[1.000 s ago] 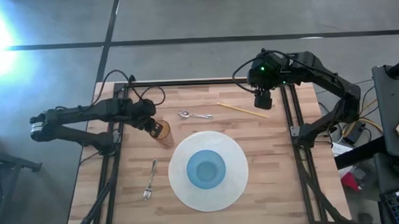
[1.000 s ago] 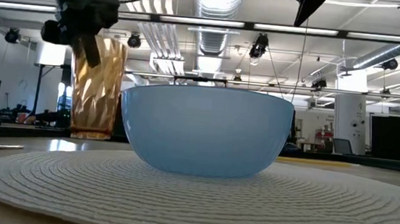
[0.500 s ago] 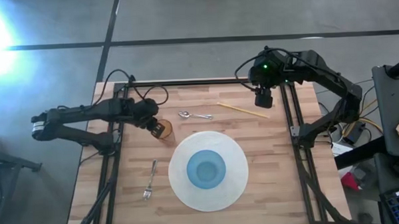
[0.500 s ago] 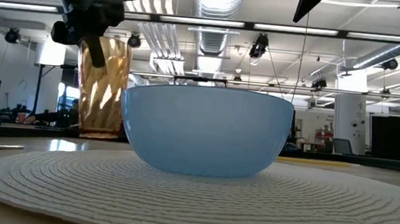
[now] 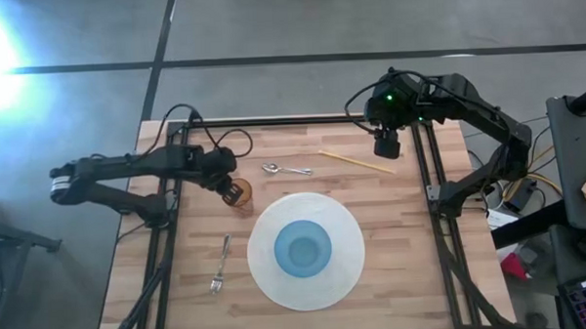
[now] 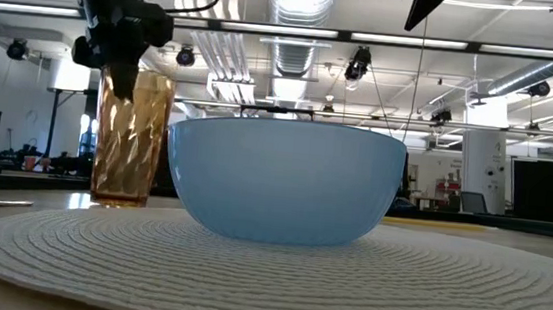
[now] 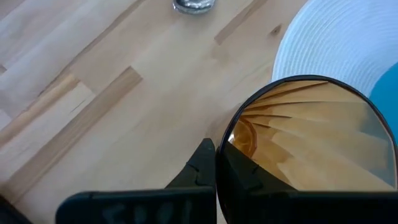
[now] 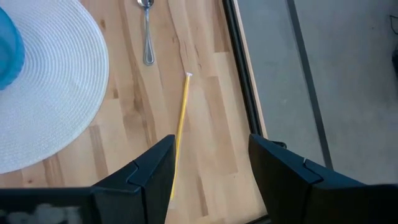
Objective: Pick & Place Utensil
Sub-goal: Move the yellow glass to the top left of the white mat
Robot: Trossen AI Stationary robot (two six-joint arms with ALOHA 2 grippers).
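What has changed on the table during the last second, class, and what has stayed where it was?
The left hand, gripping the amber cup by its rim, has tipped it from a tilt to upright and lowered it to the table beside the placemat. The right hand shifted slightly above the yellow stick. The bowl, spoon and fork stayed put.

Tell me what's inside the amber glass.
The left wrist view looks into the glass, held at its rim by the left gripper: only ribbed amber walls and part of its bottom show.

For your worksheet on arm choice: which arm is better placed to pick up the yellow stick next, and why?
Right. The right gripper hangs open high above the yellow stick, while the left gripper is shut on the amber cup across the table.
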